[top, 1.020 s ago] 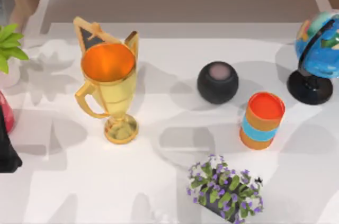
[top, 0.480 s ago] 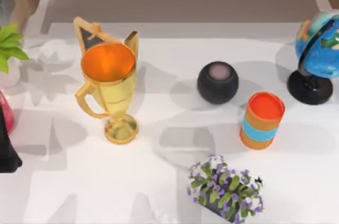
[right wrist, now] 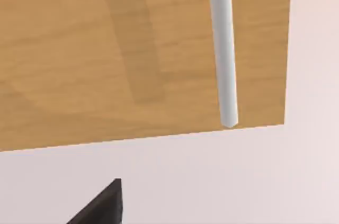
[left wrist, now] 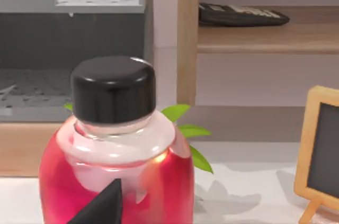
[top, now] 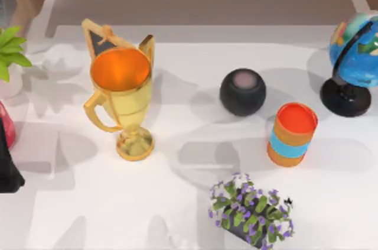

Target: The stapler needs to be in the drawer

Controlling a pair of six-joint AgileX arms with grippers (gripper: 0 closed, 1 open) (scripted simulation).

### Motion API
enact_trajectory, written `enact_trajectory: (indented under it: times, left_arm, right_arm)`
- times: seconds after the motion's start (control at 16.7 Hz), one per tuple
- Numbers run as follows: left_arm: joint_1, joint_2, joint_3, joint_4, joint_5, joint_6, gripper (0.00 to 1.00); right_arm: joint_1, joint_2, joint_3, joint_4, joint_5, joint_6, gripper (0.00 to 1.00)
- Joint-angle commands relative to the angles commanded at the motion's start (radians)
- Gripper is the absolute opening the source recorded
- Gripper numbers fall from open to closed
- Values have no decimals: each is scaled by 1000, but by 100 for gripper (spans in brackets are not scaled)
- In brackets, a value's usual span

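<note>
Left gripper point(left wrist: 100, 209) sits at the table's left edge, close to a red bottle point(left wrist: 114, 181) with a black cap; rightward stand a gold trophy point(top: 121, 102), black speaker point(top: 243, 91), orange cup point(top: 292, 134) and globe point(top: 354, 55). Right gripper point(right wrist: 100, 208) faces a wooden panel point(right wrist: 106, 49) bearing a white bar handle point(right wrist: 222, 49). Either claw's grip, and the stapler's place and heading, I cannot tell

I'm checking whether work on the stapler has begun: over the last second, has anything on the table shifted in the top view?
Nothing has visibly changed. The gold trophy cup, black round speaker, orange-and-blue striped can, purple-flowered plant and blue globe all sit where they were.
</note>
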State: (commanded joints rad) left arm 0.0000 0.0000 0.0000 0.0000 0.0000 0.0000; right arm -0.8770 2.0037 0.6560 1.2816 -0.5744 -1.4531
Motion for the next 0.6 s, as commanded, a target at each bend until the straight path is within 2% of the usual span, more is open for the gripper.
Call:
enact_trajectory:
  times: [0.3,0.6]
  left_arm:
    - [0,0,0,0,0,0,100]
    - [0,0,0,0,0,0,100]
  right_arm:
    - [100,26,-189,282,-116,-84,100]
    - [129,32,-222,332,-140,-98,100]
